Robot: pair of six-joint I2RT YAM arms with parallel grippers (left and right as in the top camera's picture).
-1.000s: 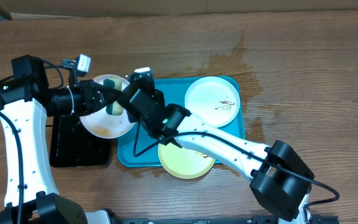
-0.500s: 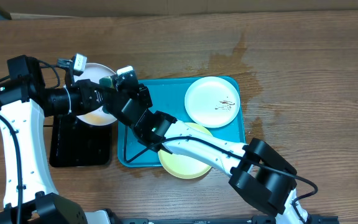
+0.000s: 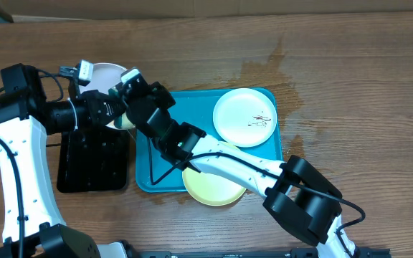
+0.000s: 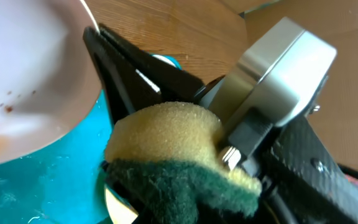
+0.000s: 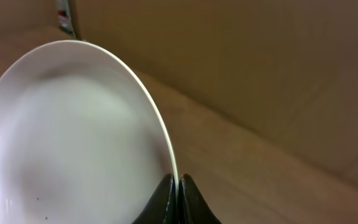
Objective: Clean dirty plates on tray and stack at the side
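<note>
My right gripper (image 3: 125, 81) is shut on the rim of a white plate (image 3: 104, 73), holding it tilted in the air beyond the turquoise tray's (image 3: 196, 107) left edge. In the right wrist view its fingertips (image 5: 178, 186) pinch the plate's rim (image 5: 73, 130). My left gripper (image 3: 115, 113) is shut on a yellow and green sponge (image 4: 166, 143), just above that plate (image 4: 23, 68), which shows small brown specks. A second white plate (image 3: 246, 117) with brown smears lies at the tray's far right. A pale yellow-green plate (image 3: 214, 190) lies at its near edge, partly under my right arm.
A black tray (image 3: 92, 165) lies left of the turquoise one, under my left arm. A dark wet stain (image 3: 278, 72) marks the wooden table behind the tray. A cardboard wall (image 5: 260, 74) stands along the far edge.
My right gripper has carried the white plate left and farther back, away from the tray. The left gripper with the sponge has shifted a little left with it.
</note>
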